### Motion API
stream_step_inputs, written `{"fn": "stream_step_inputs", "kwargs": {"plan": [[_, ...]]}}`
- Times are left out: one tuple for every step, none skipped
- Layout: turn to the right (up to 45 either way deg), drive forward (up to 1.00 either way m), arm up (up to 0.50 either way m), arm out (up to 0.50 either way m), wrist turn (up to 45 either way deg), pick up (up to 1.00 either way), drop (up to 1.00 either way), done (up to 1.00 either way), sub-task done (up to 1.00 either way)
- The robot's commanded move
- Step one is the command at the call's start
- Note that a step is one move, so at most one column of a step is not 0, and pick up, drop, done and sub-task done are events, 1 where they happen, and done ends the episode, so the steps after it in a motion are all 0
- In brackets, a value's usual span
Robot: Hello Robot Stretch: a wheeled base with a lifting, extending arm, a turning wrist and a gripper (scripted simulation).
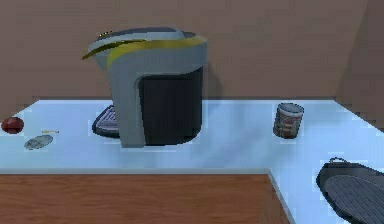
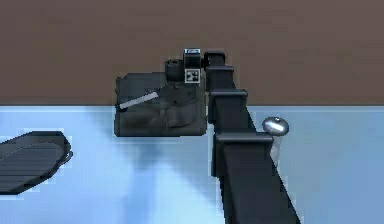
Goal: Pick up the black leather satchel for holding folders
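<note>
A black satchel (image 2: 158, 112) shows against the pale blue countertop (image 2: 150, 180), in front of the brown wall. A light grey strip crosses its top at the left. The dark arm rises from the arm side view's bottom edge and ends at two white marked squares over the satchel's far right corner. The gripper (image 2: 172, 80) shows as a dark body just left of those squares, in front of the satchel. I cannot tell whether it holds anything, since the satchel is right behind it and just as dark.
A dark ribbed pan (image 2: 30, 162) (image 1: 352, 188) lies on the counter near its corner. A grey coffee machine (image 1: 155, 90), a tin can (image 1: 289, 120), a red apple (image 1: 12, 125) and a small grey item (image 1: 38, 143) stand along the counter. A silver knob (image 2: 275, 127) is beside the arm.
</note>
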Motion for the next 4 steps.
{"fn": "stream_step_inputs", "kwargs": {"plan": [[0.0,0.0,0.0,0.0,24.0,0.0,0.0,0.0,0.0],[0.0,0.0,-0.14,0.0,0.0,0.0,0.0,0.0,0.0],[0.0,0.0,0.0,0.0,0.0,1.0,0.0,0.0,0.0],[0.0,0.0,0.1,0.0,0.0,0.0,0.0,0.0,0.0]]}}
